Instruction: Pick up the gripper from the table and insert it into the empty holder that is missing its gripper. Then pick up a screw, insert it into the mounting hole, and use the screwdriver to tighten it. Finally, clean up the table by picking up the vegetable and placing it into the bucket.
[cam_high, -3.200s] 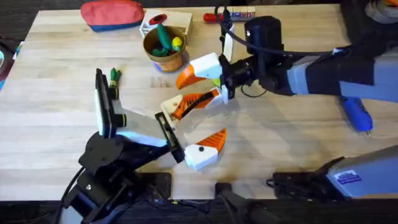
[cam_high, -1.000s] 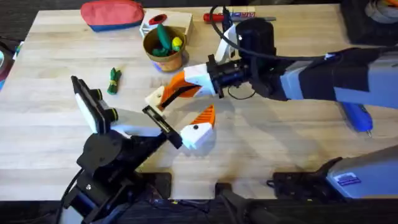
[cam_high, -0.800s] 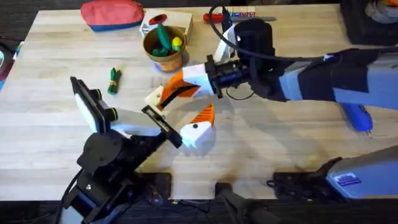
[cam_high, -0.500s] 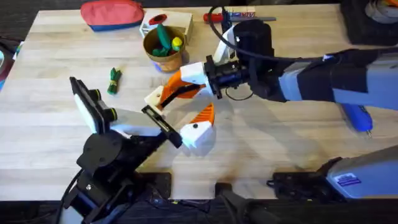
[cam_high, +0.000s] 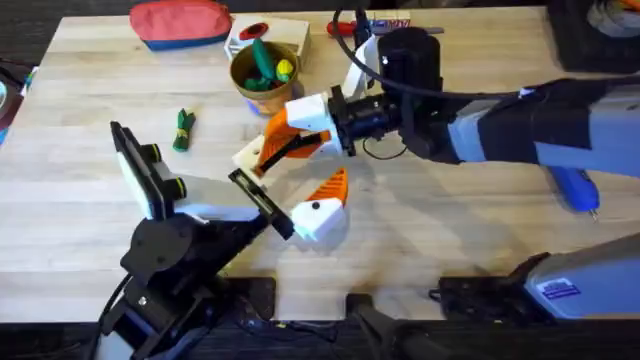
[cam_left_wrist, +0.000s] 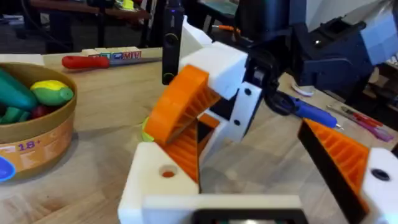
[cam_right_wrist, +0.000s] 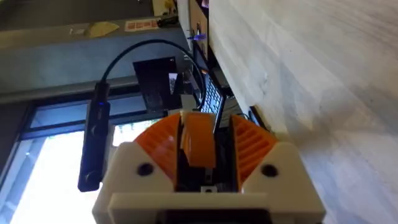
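Between the two arms, near the middle of the pale wooden table (cam_high: 450, 250), the small orange ribbed plastic wedge, the gripper (cam_left_wrist: 180, 109), is held clamped between the orange pads of the right pincer (cam_high: 283, 135). Compared with three seconds ago, the right pincer has been carried across toward the left arm, and within the last second it has been lifted and tilted slightly. The wedge is now pressed against the cream-white triangular empty holder (cam_left_wrist: 155, 183), whose small hole is left uncovered. The left pincer (cam_high: 292, 180) is spread open, its orange-tipped finger well apart from the holder. Insertion is judged to be under way but not seated. The dark-green leafy toy vegetable (cam_high: 183, 128) lies on the table, away from the copper-brown round bucket (cam_high: 262, 90), so cleanup remains undone.
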